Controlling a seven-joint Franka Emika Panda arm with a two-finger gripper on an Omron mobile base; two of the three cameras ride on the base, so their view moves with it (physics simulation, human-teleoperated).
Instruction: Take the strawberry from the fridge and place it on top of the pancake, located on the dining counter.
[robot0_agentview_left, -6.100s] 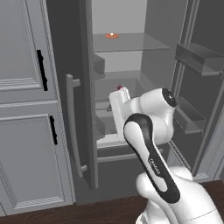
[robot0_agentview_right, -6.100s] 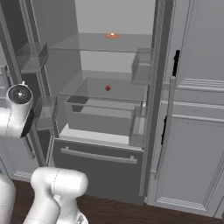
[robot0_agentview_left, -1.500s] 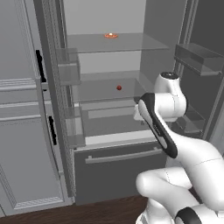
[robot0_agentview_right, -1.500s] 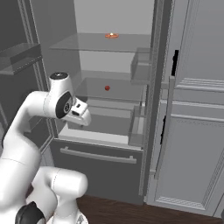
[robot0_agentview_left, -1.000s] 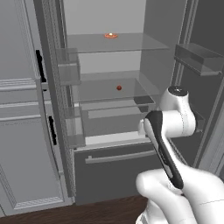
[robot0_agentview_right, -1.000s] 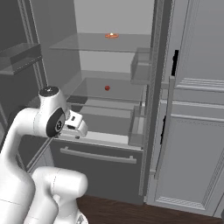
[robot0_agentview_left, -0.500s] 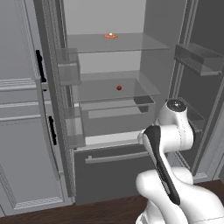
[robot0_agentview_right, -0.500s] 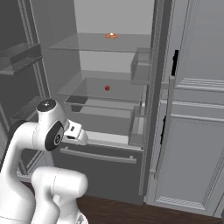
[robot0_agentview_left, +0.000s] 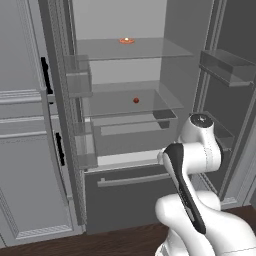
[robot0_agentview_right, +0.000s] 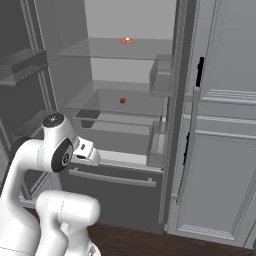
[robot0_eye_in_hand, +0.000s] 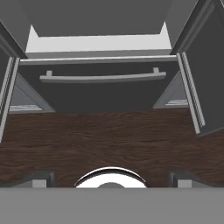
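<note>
Strawberry (robot0_agentview_left: 135, 100) sits on the open fridge (robot0_agentview_left: 125, 150)'s middle glass shelf; gripper (robot0_eye_in_hand: 111, 179) fingers spread, holding nothing.

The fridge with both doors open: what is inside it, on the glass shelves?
Inside the fridge, a small red strawberry sits on the middle glass shelf, and a flat orange thing lies on the top shelf. The bottom drawer is closed, so its contents stay hidden.

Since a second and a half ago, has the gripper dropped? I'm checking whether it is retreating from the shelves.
Yes. In the right base view the gripper has sunk from level with the strawberry shelf to just above the fridge drawer handle.
</note>
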